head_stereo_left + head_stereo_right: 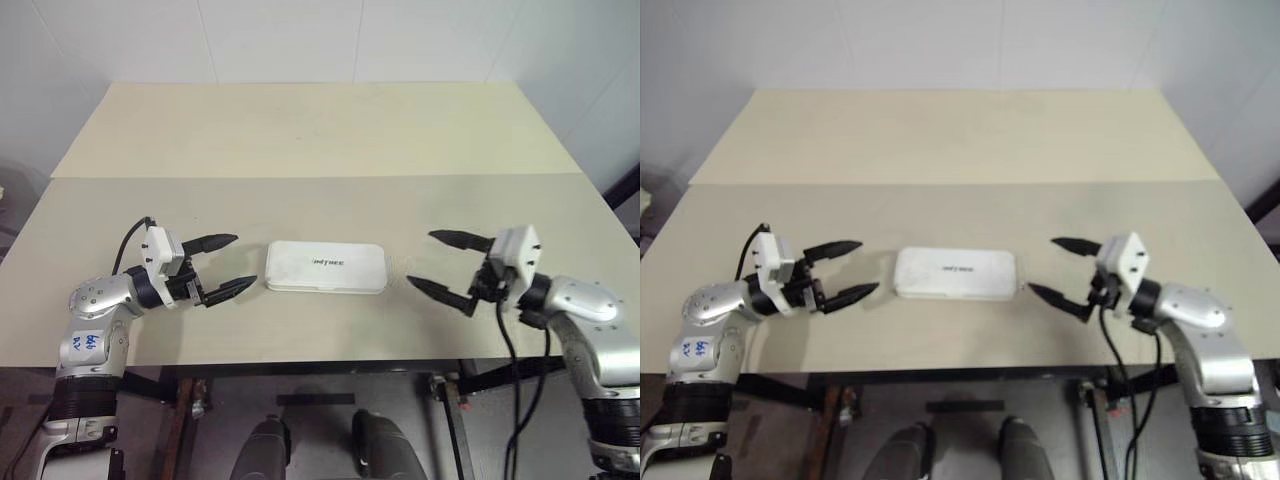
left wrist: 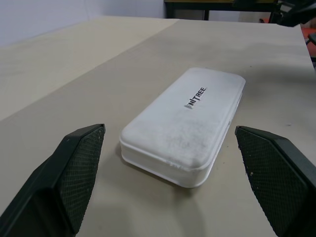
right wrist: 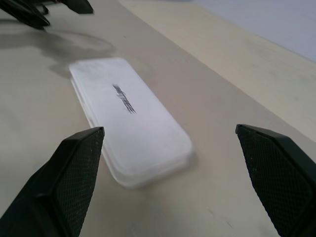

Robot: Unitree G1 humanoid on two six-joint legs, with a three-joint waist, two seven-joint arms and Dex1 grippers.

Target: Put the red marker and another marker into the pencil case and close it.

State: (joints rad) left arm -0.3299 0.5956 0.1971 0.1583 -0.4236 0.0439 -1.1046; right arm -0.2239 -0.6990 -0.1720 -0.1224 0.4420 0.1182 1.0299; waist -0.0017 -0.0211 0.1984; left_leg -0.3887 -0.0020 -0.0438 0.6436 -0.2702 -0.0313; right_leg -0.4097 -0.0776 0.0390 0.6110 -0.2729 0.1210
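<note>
1. Since the pencil case (image 1: 325, 267) lies shut with its lid flat down, both arms hang off its short ends, apparently clear of it with nothing left to grip.
2. Left of the case, the left gripper (image 1: 224, 265) points at its near end with fingers spread wide, holding nothing and not touching it.
3. Right of the case, the right gripper (image 1: 446, 264) mirrors that pose, likewise spread and empty, a little apart from the case.
4. Judging by the closed lid and no markers lying around the case, the task looks finished or nearly so.
5. Resting on the table (image 1: 300, 130), the case is flat, white hard plastic, rectangular with rounded corners, with small dark logo text on the lid and a seam along its side.
</note>
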